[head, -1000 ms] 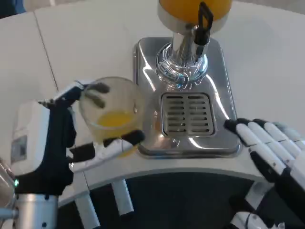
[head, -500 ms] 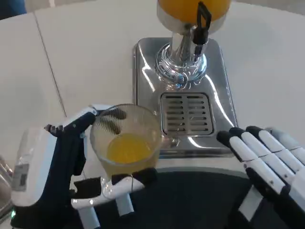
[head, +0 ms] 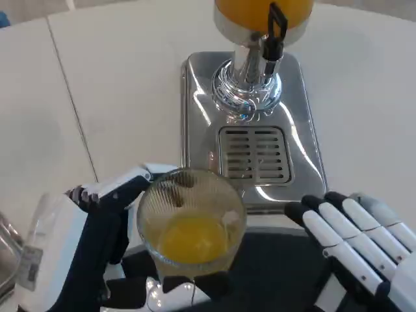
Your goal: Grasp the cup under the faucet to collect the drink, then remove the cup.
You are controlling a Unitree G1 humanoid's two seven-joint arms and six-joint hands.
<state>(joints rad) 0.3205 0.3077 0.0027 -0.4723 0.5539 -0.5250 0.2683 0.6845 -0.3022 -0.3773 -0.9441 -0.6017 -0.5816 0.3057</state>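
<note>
A clear ribbed cup (head: 192, 223) with orange drink in its bottom is held by my left hand (head: 97, 253), fingers wrapped around its sides, at the table's near edge. It hangs in front of and to the left of the drip grille (head: 255, 155). The silver dispenser base (head: 195, 110) carries a chrome column with a black faucet lever (head: 277, 29) under an orange juice tank (head: 263, 10). My right hand (head: 361, 244) hovers at the lower right with its fingers stretched out and apart, holding nothing.
The white table (head: 110, 84) spreads to the left and behind the dispenser, with a seam line running down its left part. A dark gap shows below the table's curved front edge (head: 279, 224).
My left hand has carried the cup from beside the base's left front corner toward me and rightward, past the table edge. The right hand has drifted slightly left.
</note>
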